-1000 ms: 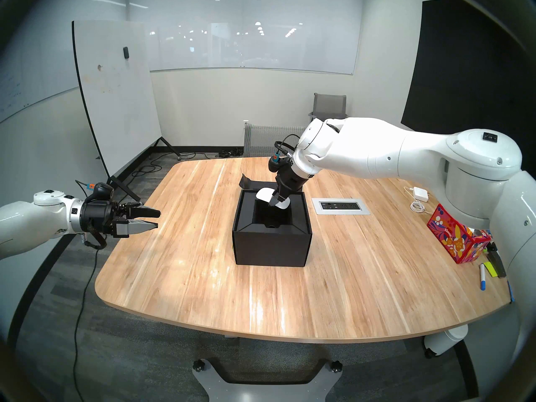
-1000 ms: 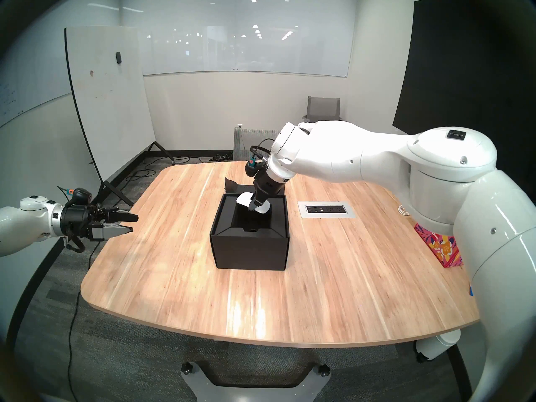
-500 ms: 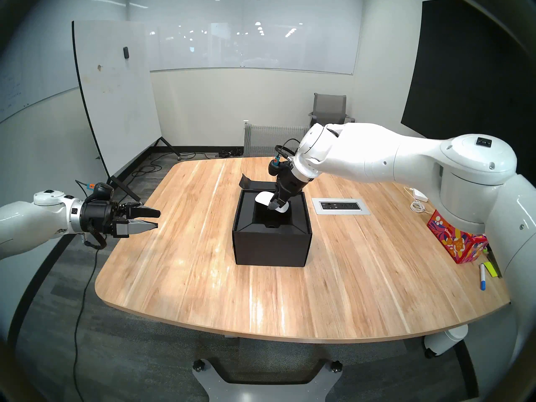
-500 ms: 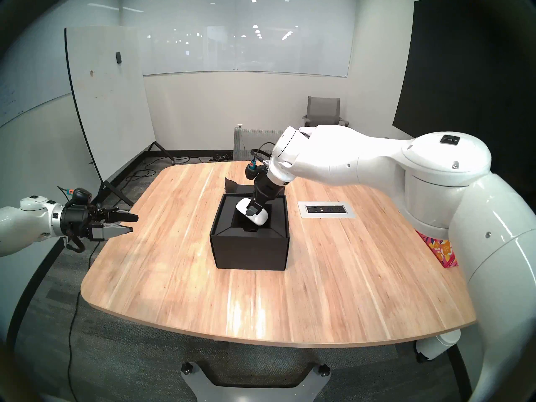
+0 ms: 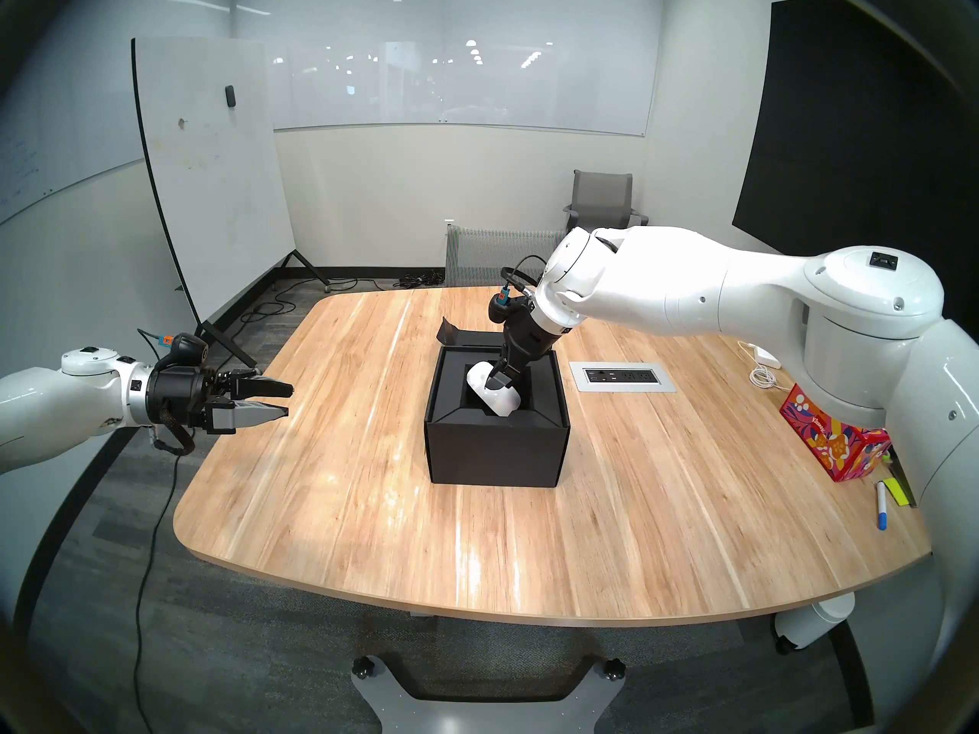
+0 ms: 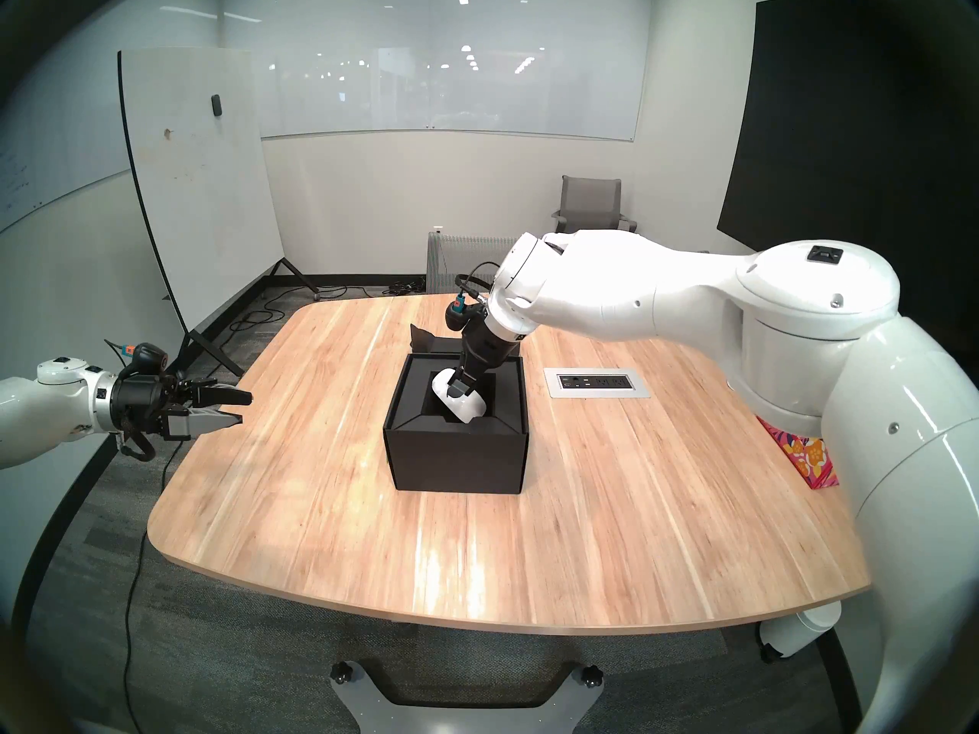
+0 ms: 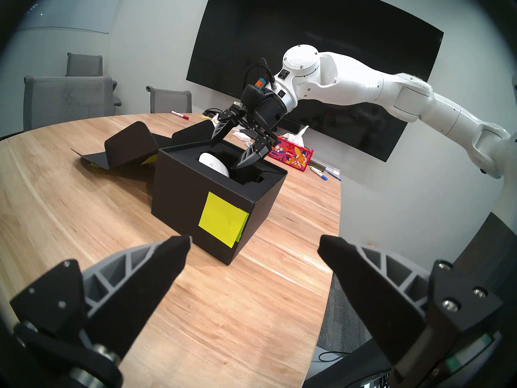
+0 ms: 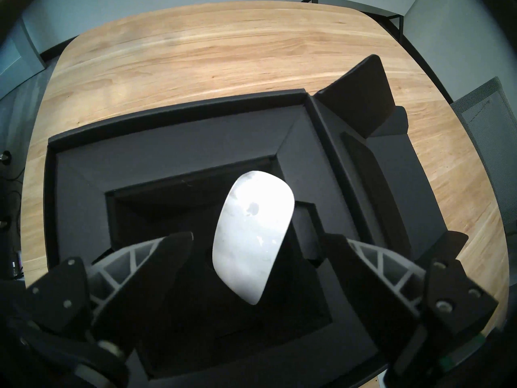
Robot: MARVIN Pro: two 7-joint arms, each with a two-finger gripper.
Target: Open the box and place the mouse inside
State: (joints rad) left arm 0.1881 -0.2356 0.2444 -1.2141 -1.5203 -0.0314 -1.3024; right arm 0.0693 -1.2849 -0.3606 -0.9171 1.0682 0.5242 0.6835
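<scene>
Our right gripper [image 8: 256, 240] hangs over the open top of the large matte black cardboard box [image 5: 495, 444], its two fingers spread wide with nothing pinched between them. The smooth glossy white oval mouse [image 8: 253, 233] lies tilted in the box's black recessed insert [image 8: 173, 166], clear of both fingertips in the right wrist view, its upper end pointing toward one o'clock there. The box's black hinged flap lid [image 7: 126, 152] lies folded back on the light wooden table [image 5: 635, 505] at the box's twelve o'clock side in the head view. Our left gripper [image 5: 288, 399] hovers well apart at nine o'clock, near the table's edge, fingers parted and empty. A neon yellow-green sticky note [image 7: 222, 225] shows on the box's side.
</scene>
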